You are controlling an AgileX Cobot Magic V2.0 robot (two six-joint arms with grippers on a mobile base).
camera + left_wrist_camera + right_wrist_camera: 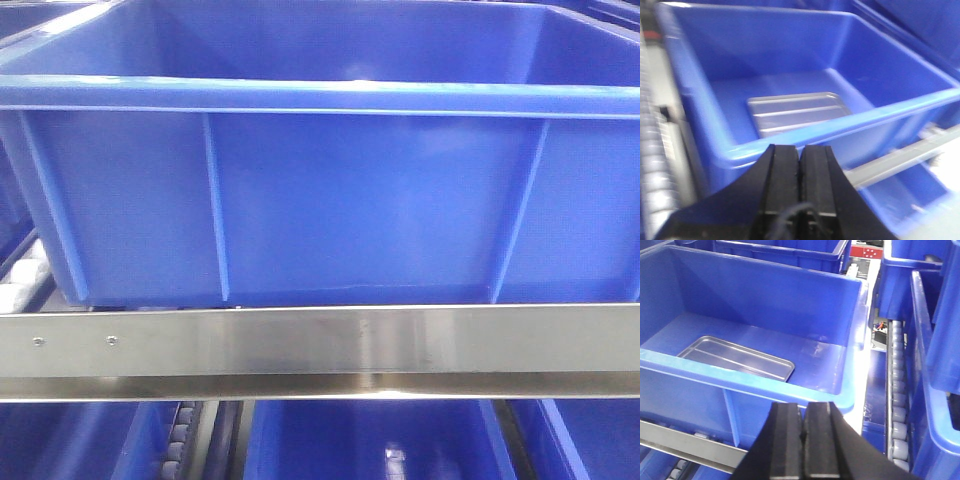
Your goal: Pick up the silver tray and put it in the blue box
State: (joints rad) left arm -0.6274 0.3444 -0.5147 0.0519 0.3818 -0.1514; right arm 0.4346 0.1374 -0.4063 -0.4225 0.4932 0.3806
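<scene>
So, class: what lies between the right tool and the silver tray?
In the right wrist view, the blue box's near wall and rim lie between the shut right tool and the silver tray.

- blue box [790, 300]: deep saturated blue, paler along the rim, vertical ribs on the side
- silver tray [737, 357]: shiny silver, long ridges across the floor
- rail [320, 340]: brushed steel grey
- left gripper [800, 165], right gripper [802, 425]: black

My left gripper [800, 155]: matte black, two flat rectangular fingers, thin black cable at base. Right gripper [802, 415]: same black, blocky.
</scene>
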